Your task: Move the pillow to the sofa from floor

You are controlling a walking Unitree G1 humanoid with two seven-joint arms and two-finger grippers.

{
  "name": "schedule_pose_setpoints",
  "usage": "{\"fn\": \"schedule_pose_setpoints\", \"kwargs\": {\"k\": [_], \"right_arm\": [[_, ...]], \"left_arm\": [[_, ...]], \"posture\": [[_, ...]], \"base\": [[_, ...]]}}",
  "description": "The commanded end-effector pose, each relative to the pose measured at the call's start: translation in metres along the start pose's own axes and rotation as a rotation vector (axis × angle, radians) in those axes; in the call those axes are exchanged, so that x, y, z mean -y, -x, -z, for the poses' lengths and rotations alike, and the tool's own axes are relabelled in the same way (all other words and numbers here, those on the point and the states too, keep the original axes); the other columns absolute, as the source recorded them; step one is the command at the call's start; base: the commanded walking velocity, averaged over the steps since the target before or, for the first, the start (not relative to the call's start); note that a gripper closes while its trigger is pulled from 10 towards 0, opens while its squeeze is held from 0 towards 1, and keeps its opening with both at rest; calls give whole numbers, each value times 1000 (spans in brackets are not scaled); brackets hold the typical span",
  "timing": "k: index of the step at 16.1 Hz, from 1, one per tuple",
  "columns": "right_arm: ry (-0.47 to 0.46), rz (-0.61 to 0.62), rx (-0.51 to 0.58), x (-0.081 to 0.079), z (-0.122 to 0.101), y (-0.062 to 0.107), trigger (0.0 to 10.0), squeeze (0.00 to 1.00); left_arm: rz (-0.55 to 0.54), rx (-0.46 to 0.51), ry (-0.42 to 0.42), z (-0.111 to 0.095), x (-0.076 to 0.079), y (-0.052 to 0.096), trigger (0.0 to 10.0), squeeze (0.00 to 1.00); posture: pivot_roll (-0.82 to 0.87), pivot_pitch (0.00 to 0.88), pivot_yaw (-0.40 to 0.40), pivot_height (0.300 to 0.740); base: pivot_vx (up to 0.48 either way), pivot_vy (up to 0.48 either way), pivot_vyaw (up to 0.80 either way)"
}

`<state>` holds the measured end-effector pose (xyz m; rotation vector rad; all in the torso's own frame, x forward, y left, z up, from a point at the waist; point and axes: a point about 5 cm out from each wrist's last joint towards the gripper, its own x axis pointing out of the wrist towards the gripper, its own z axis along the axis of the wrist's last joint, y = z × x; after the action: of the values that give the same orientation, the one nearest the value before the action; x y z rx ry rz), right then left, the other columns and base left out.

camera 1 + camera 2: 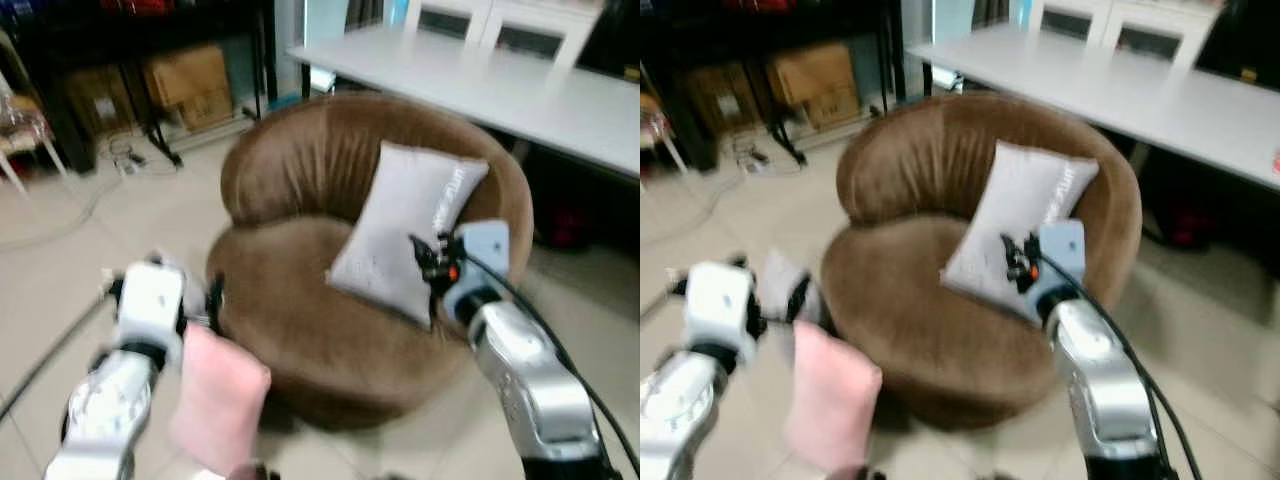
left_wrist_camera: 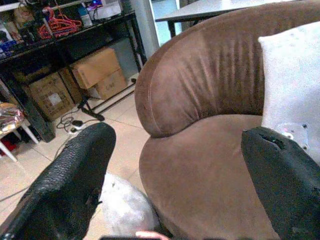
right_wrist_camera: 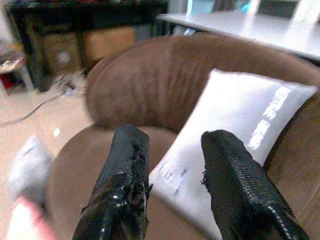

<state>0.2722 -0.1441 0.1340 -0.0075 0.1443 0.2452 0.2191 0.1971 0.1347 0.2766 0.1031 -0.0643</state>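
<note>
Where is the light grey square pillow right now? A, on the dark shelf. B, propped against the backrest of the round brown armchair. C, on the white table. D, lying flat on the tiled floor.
B: the light grey square pillow leans tilted against the backrest of the round brown armchair, its lower edge on the seat.

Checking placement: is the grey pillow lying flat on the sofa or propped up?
Propped up: the grey pillow leans tilted against the brown sofa backrest, lower edge on the seat.

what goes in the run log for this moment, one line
pillow: on sofa, leaning on backrest | right gripper: open, near pillow | left gripper: open, by sofa front | pink pillow: under left arm
</note>
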Motion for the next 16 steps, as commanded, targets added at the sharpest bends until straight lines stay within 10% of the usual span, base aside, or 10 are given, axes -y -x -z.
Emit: {"fn": "schedule_pose_setpoints", "kwargs": {"k": [1,16], "right_arm": [[1,-15,18,-1,-5,2,10000,0],[54,-139,6,-15,-1,5,10000,0]], "left_arm": [[5,3,9,-1,-2,-1,10000,0],[-36,22,27,-1,-2,0,10000,0]], "posture": [[-18,0,-16,740],[-19,0,-24,740]], "base": [[0,0,0],[0,0,617]]}}
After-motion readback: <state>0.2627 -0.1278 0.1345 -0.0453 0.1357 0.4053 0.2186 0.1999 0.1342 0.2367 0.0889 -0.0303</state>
